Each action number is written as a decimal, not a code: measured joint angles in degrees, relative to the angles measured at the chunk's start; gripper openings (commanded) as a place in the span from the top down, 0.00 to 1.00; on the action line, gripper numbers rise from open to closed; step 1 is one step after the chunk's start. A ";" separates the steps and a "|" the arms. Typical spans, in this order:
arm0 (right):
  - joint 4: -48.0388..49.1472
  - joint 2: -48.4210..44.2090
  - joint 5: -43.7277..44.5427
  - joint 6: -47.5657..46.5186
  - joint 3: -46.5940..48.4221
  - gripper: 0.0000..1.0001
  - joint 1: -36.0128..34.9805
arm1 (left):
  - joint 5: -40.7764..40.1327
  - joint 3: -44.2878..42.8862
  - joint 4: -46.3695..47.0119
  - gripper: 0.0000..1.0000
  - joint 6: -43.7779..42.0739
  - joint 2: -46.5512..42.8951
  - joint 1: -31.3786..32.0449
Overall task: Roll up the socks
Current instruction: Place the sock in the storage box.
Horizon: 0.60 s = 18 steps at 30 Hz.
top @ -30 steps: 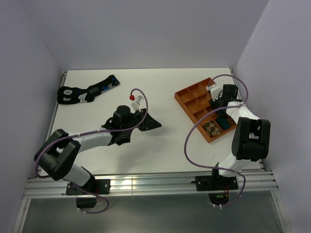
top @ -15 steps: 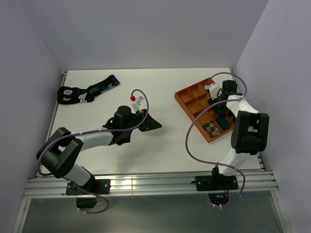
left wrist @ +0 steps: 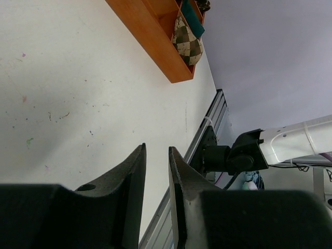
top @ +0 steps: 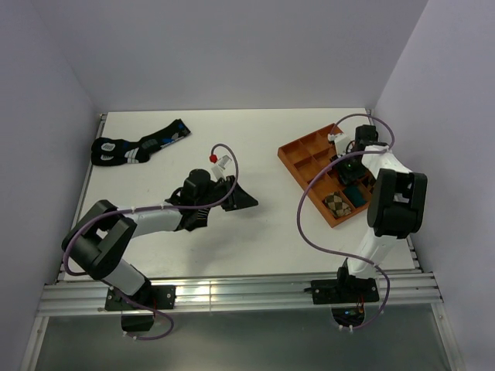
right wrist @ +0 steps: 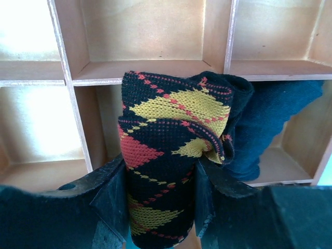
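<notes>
My right gripper (right wrist: pixel 161 176) is shut on the rolled black argyle sock (right wrist: pixel 171 135), one finger on each side of the roll. It holds the roll upright over the compartments of the orange wooden tray (right wrist: pixel 155 67). In the top view this gripper (top: pixel 349 160) is over the tray's (top: pixel 298 154) right side. My left gripper (top: pixel 241 198) is raised over the table's middle, its jaws a narrow gap apart with nothing between them (left wrist: pixel 156 171). A black piece with thin white stripes, the ankle sock (top: pixel 199 219), shows beneath my left arm.
A brown-checked rolled bundle (top: pixel 336 203) and a dark teal bundle (top: pixel 355 192) sit in the tray's near compartments. A navy bundle lies right of the held roll in the right wrist view (right wrist: pixel 270 119). Black socks with blue and white marks (top: pixel 138 144) lie at the far left.
My right arm has shifted a little toward the far side over the tray, still holding the roll. The left arm has barely moved.
</notes>
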<state>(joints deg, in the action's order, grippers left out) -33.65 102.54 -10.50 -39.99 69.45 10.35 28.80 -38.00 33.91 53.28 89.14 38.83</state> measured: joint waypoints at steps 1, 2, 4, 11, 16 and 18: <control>-0.31 0.24 -0.44 0.57 0.31 1.00 0.20 | 0.11 0.00 0.00 0.72 0.00 0.09 0.00; -0.59 0.50 -0.81 1.11 0.66 1.00 0.37 | 0.24 -0.04 0.00 0.72 0.00 0.17 0.00; -1.51 1.33 -1.88 2.78 1.57 1.00 0.92 | 0.52 -0.31 0.07 0.72 0.02 0.52 0.00; -5.33 4.63 -4.87 7.52 5.03 1.00 2.23 | 1.57 -1.16 0.11 0.72 0.17 1.49 0.00; -6.91 7.76 -7.34 11.50 6.49 1.00 3.21 | 2.12 -1.77 0.09 0.72 0.22 1.77 0.00; -7.43 8.20 -7.15 12.41 7.10 1.00 3.26 | 2.51 -2.08 0.09 0.72 0.26 1.90 0.00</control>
<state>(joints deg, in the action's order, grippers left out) -41.08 110.74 -17.65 -27.57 76.55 13.61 31.31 -40.07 34.00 53.54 91.05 38.83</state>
